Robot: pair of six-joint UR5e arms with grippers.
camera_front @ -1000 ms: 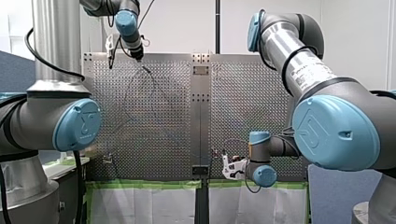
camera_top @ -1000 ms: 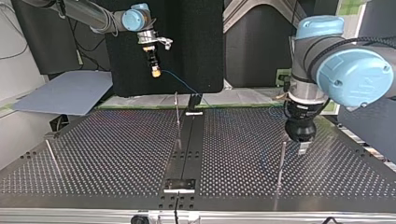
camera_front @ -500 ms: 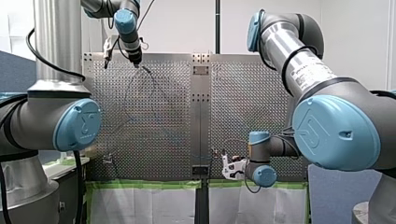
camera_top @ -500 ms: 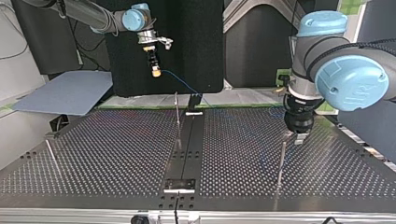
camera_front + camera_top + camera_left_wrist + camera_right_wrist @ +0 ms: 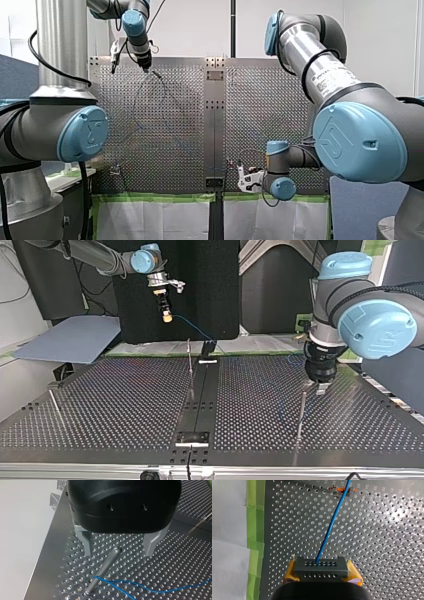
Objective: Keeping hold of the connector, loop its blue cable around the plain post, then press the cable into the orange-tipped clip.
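Status, front view: left gripper (image 5: 146, 63) hangs over the table's (image 5: 260, 100) far end. Right gripper (image 5: 242, 178) is low by the near edge, above the green tape (image 5: 160, 197). Finger state is unreadable from here.

Top view: right gripper is raised off the table, and the cable (image 5: 192, 330) drops from it toward the middle. Left gripper sits just above the post (image 5: 301, 412). One spare, the side post (image 5: 56, 407), is well apart from the work.

Left wrist view: my fingers (image 5: 86, 542) are spread and empty, straddling the post's tip without touching it. Cable bends against the post near its base. Can't tell if it wraps fully.

Right wrist view: yellow pads (image 5: 288, 576) are clamped on the connector (image 5: 320, 568). Cable runs straight ahead and crosses the clip (image 5: 342, 490). Seated or just lying over it, can't tell.

My read: hold is good and the loop is roughly placed, but the press into the clip is unconfirmed. Left gripper over the post could snag the cable when it's tightened.
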